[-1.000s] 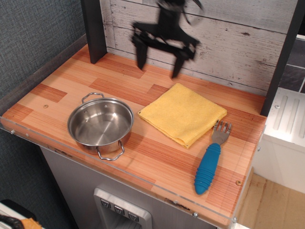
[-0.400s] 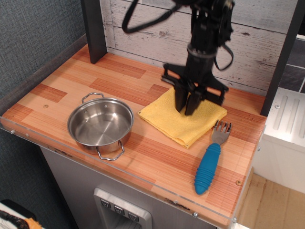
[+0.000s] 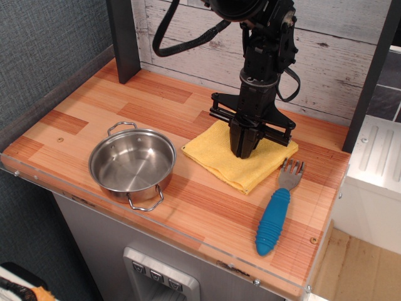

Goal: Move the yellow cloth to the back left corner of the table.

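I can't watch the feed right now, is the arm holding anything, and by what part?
The gripper is down on the middle of the yellow cloth, fingers together; the cloth lies flat, so a hold cannot be confirmed.

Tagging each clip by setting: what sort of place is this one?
Probably a mock kitchen counter built for robot trials: a small striped wood-plank table with whitewashed boards behind, a round steel pot, a blue-handled fork, and a folded yellow cloth under the black gripper.

The arm's upper part is cut off by the top edge. The middle of the yellow cloth is covered by the pincer, whose tips are pressed together there; whether fabric is pinched between them cannot be told.
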Tool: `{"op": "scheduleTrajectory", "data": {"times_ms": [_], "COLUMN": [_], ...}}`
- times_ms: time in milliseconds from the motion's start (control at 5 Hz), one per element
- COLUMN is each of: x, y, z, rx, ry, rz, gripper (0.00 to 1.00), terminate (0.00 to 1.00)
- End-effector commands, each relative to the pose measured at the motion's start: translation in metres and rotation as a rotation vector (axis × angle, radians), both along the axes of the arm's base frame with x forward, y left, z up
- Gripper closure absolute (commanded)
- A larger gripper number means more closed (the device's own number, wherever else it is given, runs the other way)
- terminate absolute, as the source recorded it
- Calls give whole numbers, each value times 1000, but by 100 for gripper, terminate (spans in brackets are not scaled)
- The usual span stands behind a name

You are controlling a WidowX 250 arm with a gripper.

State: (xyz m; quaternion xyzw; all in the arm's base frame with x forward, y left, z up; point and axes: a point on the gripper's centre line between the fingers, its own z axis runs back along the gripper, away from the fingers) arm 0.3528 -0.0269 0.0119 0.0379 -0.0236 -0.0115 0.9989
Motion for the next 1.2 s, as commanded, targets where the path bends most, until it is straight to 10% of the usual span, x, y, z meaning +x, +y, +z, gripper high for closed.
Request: {"op": "scheduleTrajectory", "data": {"times_ms": [0, 1000], "x": [4, 14], "y": [30, 125], "z": [9, 12], "rx": [-2, 48], "ry": [-94, -140], "rz": [63, 193], "gripper": [100, 100], "terminate": [0, 0]}}
